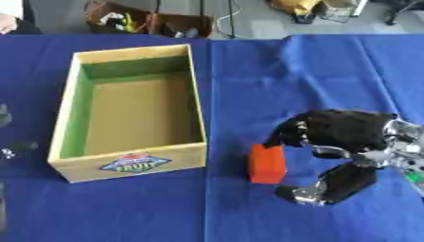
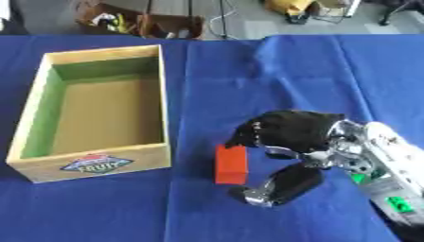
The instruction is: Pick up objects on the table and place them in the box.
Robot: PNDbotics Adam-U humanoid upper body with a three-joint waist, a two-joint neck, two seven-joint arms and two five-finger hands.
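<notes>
the right hand (image 1: 344,137) curls around an upright red block (image 1: 267,163) just right of the empty box (image 1: 76,123) on the blue table (image 1: 290,75), fingers touching its top, thumb low beside it, grip not yet closed.

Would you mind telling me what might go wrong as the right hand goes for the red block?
1. The right hand has its fingers at the top edge of the red block, with the thumb low beside it; a shallow pinch might let the block tip or slip.
2. The box stands close to the left, and its near wall could catch the block if it is carried low.
</notes>
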